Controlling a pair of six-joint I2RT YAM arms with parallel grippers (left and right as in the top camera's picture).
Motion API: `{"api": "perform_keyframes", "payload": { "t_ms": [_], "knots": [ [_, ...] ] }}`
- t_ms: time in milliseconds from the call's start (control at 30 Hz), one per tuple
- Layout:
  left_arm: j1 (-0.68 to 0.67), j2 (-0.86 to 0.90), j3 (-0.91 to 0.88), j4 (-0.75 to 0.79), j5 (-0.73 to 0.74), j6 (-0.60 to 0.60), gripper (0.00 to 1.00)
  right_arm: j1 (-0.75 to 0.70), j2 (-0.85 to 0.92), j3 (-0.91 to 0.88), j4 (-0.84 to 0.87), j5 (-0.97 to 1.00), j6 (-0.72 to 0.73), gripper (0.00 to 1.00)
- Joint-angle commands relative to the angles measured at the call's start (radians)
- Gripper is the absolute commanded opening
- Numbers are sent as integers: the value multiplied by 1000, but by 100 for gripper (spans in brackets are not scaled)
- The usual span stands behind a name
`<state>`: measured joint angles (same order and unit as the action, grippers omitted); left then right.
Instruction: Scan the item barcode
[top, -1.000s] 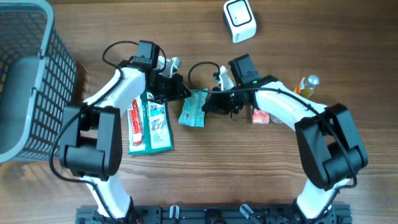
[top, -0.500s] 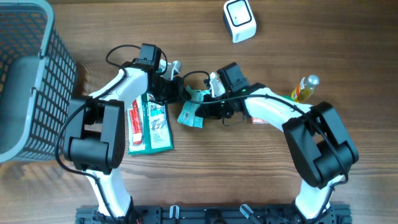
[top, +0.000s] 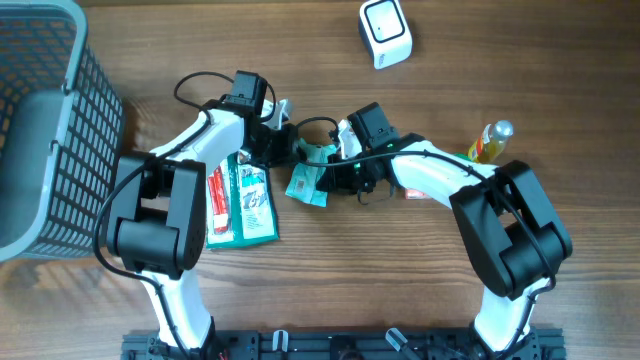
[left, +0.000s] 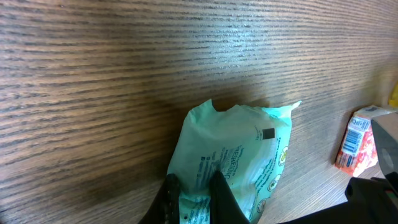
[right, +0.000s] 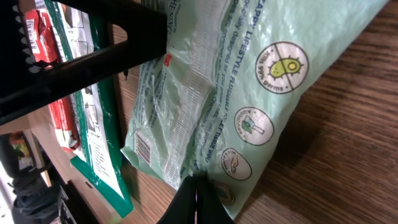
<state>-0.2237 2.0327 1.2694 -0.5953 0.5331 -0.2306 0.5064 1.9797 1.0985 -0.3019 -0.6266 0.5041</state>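
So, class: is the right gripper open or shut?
Shut: the right gripper pinches an edge of the green packet, jaws pressed together.

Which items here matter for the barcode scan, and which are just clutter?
In play: green pouch, pinched by left end effector and right end effector; white scanner.
Lying about: grey basket, red-and-green packs, yellow bottle, pink carton.

Overhead looks straight down on my worktop (top: 330, 290); both wrist cameras sit close, sharing the green pouch (left: 236, 155).
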Motion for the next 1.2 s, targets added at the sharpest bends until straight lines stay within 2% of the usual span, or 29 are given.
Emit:
{"api": "perform_keyframes", "payload": {
  "t_ms": [0,167,333,433,500,633,833,1067,1167],
  "knots": [
    [22,10,44,3,-165,-17,4,1,31,-14,-23,115,12,4],
    [34,-182,118,-48,-165,-39,4,1,31,-14,-20,114,13,9],
    [34,-216,117,-214,-177,-66,5,0,-45,31,-47,53,-5,20],
    [31,-216,112,-284,-180,-65,11,0,-159,37,-53,148,-50,42],
    [18,-215,89,-301,-180,-65,11,0,-165,36,-66,256,-59,49],
    [-22,-215,63,-304,-235,-78,7,-1,-164,36,-91,364,-47,49],
    [-70,-213,57,-282,-430,-206,4,-11,-164,36,-145,518,-33,54],
    [-90,-191,51,-257,-456,-224,4,-46,-164,36,-169,467,-28,54],
    [-120,-170,5,-196,-452,-224,4,-46,-164,34,-145,417,-5,54]
  ]
}}
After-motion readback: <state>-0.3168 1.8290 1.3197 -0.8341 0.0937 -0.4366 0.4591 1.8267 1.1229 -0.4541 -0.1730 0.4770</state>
